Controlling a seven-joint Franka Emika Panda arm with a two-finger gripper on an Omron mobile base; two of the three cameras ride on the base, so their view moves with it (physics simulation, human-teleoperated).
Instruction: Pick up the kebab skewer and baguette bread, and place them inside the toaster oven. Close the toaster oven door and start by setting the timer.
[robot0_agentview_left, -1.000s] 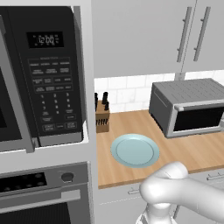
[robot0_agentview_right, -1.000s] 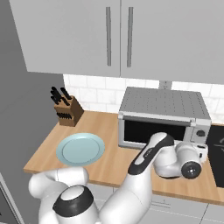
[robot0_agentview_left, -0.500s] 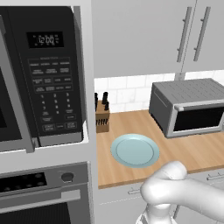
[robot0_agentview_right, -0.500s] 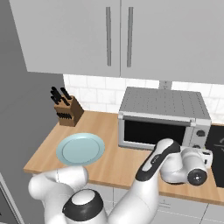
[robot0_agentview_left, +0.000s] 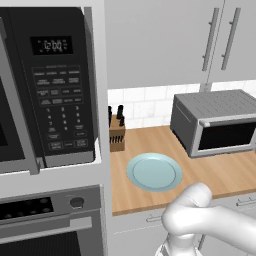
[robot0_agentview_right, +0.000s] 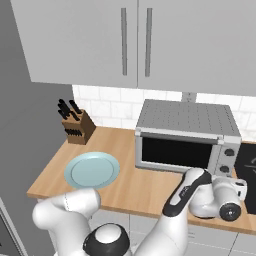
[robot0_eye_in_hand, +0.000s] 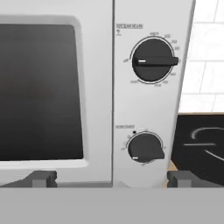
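Observation:
The toaster oven (robot0_agentview_right: 186, 135) (robot0_agentview_left: 217, 122) stands at the back of the wooden counter, and its silver-framed door (robot0_agentview_right: 175, 152) (robot0_eye_in_hand: 41, 92) is shut, with dark glass that hides the inside. The kebab skewer and the baguette bread are out of view. My gripper (robot0_eye_in_hand: 113, 179) is open and holds nothing. It faces the oven's right control panel from close by, level with the lower knob (robot0_eye_in_hand: 145, 148), below the upper temperature knob (robot0_eye_in_hand: 153, 61). In the right base view the hand (robot0_agentview_right: 222, 200) hovers in front of the oven's right end.
A pale blue plate (robot0_agentview_left: 154, 171) (robot0_agentview_right: 92, 170) lies bare on the counter left of the toaster oven. A knife block (robot0_agentview_left: 116, 132) (robot0_agentview_right: 77, 127) stands against the tiled wall. The black microwave (robot0_agentview_left: 50, 85) and the built-in oven (robot0_agentview_left: 50, 220) are at the left, and a black cooktop (robot0_eye_in_hand: 201, 144) is right of the toaster oven.
My hand has drawn back from the control panel of the toaster oven and a little to the right. The jaws have stayed open and nothing else has moved.

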